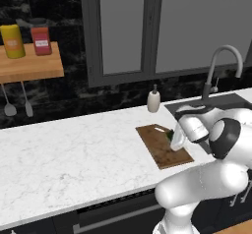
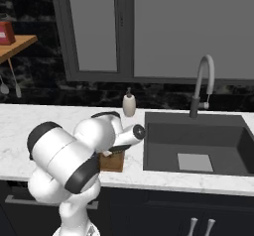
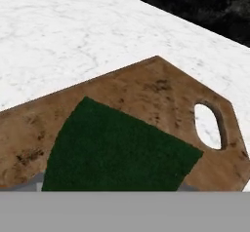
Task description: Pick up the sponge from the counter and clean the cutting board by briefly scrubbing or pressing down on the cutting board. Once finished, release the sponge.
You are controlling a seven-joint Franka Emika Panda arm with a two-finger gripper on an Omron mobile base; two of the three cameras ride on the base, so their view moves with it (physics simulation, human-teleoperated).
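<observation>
The long white marble desk [image 1: 74, 154] runs under the window, with a dark sink [image 2: 198, 146] and its curved tap [image 2: 203, 84] to one side and a soap bottle [image 1: 154, 101] at the back. High on the wall a wooden shelf [image 1: 29, 66] carries 2 jars.

On the desk beside the sink lies the cutting board [image 3: 146, 89], brown with a handle hole at its far end. The white arm is bent low over it, wrist down, covering part of the board in both base views.

The sponge [image 3: 117, 150] lies flat on the board, green face up, on the board's far half, close beside the handle hole. In the hand view it sits directly under the hand. The fingers [image 1: 173, 138] are down at the sponge, but I cannot tell whether they are clamped on it or have let go; their tips are hidden.

The risks, as I judge them: if the grip is loose, a sideways scrub could leave the sponge behind. Pressing hard near the board's edge could shove the thin board toward the sink. Lifting without fully letting go could drag the sponge off the board.
</observation>
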